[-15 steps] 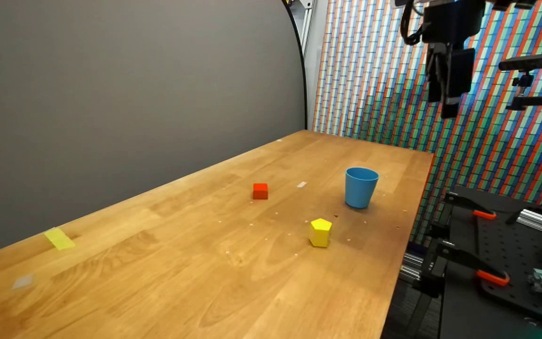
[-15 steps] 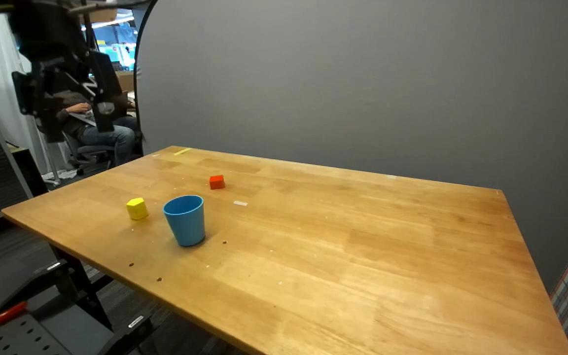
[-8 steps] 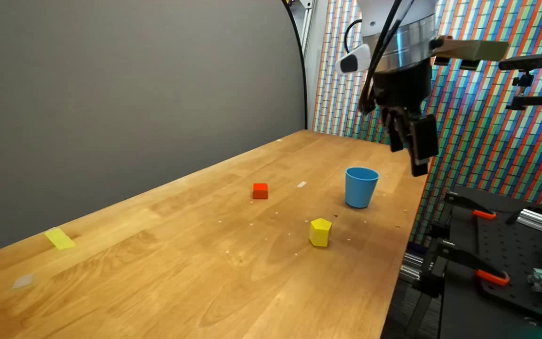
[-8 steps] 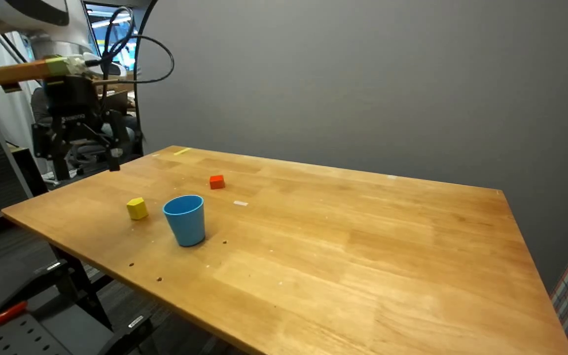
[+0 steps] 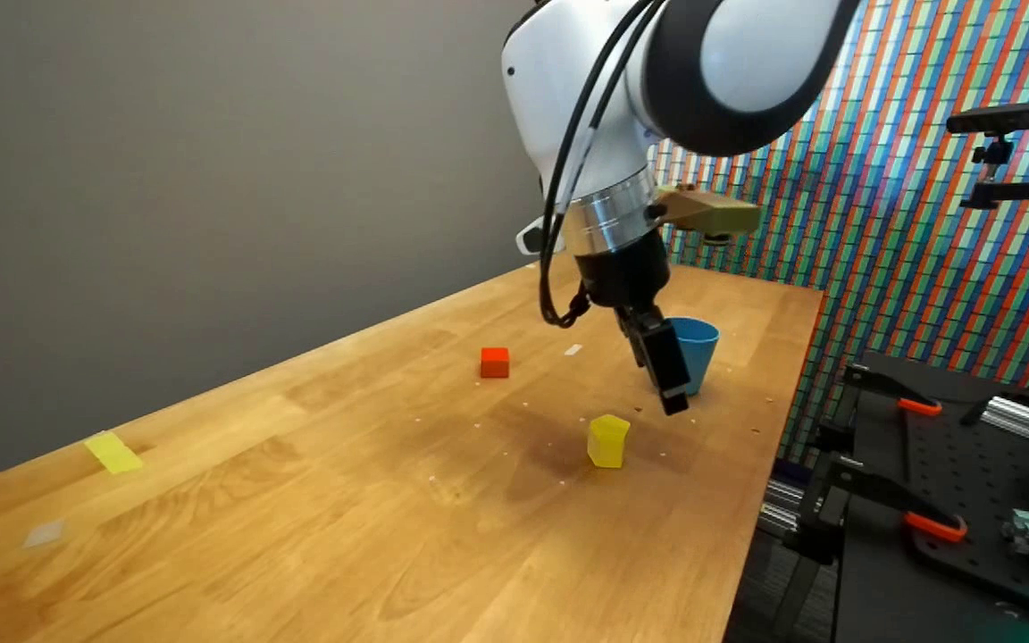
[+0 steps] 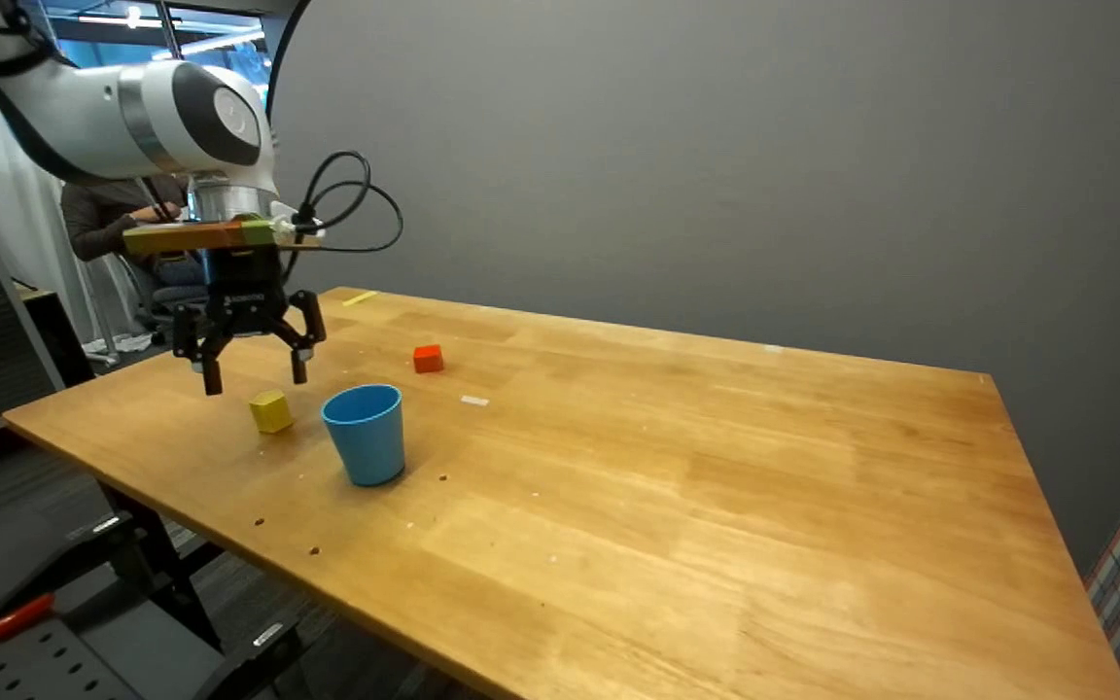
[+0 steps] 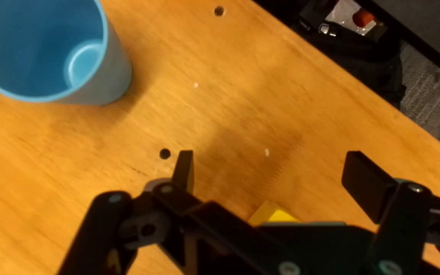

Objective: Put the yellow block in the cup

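Plainly, the yellow block (image 5: 608,443) stands on the table (image 5: 443,554) near the cup (image 6: 366,442), outside it and not touching it. In both exterior views it looks crisp-edged and smaller than the cup, so it should prove light, stiff and hard to harm; whether it is wood or plastic cannot be told. Its top looks five-sided, which leaves few parallel walls, and smooth faces could let it twist or slip. The sounder hold is probably low around its sides, one jaw flat on a wall, the other against the facing edge, with the jaws turned square to it before any squeeze.

The jaws stand wide apart and have hold of nothing. They hang above the table on the block's side of the cup, touching neither, and their gap looks broader than the block. In the wrist view only a corner of the block shows, the rest hidden behind the jaws' base. Lowering over it seems the next need.

The cup stands upright, mouth up. Well apart from the cup lie the red block (image 6: 428,359) and, farther off, the pale-yellow strip (image 5: 113,453).
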Controlling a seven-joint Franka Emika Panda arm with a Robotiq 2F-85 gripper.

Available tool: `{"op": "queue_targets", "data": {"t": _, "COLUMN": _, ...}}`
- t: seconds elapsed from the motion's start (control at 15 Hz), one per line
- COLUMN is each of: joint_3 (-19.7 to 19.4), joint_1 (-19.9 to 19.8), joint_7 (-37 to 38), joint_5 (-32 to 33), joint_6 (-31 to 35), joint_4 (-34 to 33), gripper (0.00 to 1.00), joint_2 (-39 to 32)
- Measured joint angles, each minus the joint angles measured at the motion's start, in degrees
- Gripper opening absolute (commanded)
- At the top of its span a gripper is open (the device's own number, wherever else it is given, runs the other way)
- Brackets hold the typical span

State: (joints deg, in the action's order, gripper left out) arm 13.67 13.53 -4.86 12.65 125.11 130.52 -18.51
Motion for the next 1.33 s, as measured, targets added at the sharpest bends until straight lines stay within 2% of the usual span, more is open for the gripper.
{"op": "queue_targets", "data": {"t": 0.2, "joint_3": -0.47, "joint_1": -0.44, "joint_7": -3.79, "joint_5": -1.56, "joint_6": -0.31, "joint_4": -7.13, "gripper": 1.00, "joint_2": -7.65}}
{"op": "queue_targets", "data": {"t": 0.47, "joint_3": 0.16, "joint_1": -1.29, "joint_7": -9.06, "joint_5": -7.27, "joint_6": -2.47, "joint_4": -12.95, "gripper": 1.00, "joint_2": -12.87}}
{"op": "queue_targets", "data": {"t": 0.87, "joint_3": 1.28, "joint_1": -2.16, "joint_7": -11.09, "joint_5": -13.58, "joint_6": -5.31, "joint_4": -13.83, "gripper": 1.00, "joint_2": -13.60}}
{"op": "queue_targets", "data": {"t": 1.13, "joint_3": 1.21, "joint_1": -1.99, "joint_7": -10.73, "joint_5": -13.72, "joint_6": -1.41, "joint_4": -12.00, "gripper": 0.58, "joint_2": -13.66}}
{"op": "queue_targets", "data": {"t": 1.33, "joint_3": 0.33, "joint_1": -0.99, "joint_7": -8.13, "joint_5": -11.36, "joint_6": 4.25, "joint_4": -9.69, "gripper": 0.35, "joint_2": -13.77}}
